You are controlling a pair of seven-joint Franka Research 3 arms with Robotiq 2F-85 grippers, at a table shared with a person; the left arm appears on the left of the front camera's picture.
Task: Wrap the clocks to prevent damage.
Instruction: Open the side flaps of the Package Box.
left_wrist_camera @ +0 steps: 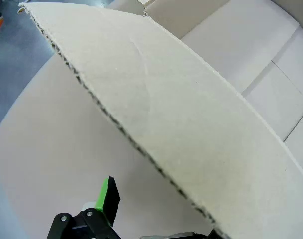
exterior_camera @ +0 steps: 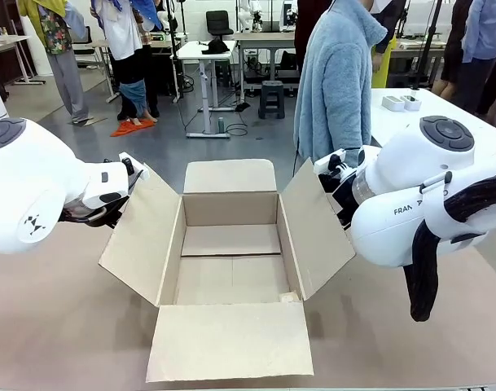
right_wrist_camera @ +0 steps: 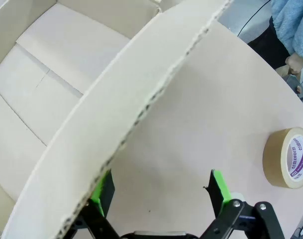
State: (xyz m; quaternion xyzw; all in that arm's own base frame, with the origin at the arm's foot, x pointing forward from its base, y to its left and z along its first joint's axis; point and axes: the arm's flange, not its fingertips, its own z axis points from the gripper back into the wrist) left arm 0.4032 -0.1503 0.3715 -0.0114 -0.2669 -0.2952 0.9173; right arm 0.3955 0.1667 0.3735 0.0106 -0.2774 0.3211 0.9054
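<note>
Open cardboard box [exterior_camera: 231,281] mid-table, one claw posted at each side flap.

Left claw [exterior_camera: 132,173] parked at the outer edge of the left flap [exterior_camera: 142,244], jaws spread wide, clamped on nothing. Right claw [right_wrist_camera: 160,188] likewise spread apart, one pad [right_wrist_camera: 102,185] just under the rough edge of the right flap [right_wrist_camera: 116,124], the other over bare table [right_wrist_camera: 201,114]. Probably stationed there to keep both flaps splayed outward and the box steady, leaving the mouth free for loading. Inside, only bare cardboard floor and a small pale thing in the near right corner, nothing packed yet. Roll of brown tape [right_wrist_camera: 288,158] lying flat on the table near the right claw, likely kept handy for sealing. Across the table, a person in a pale blue fleece [exterior_camera: 337,81], hand [right_wrist_camera: 293,63] near the far edge, presumably there to bring the goods for wrapping.
</note>
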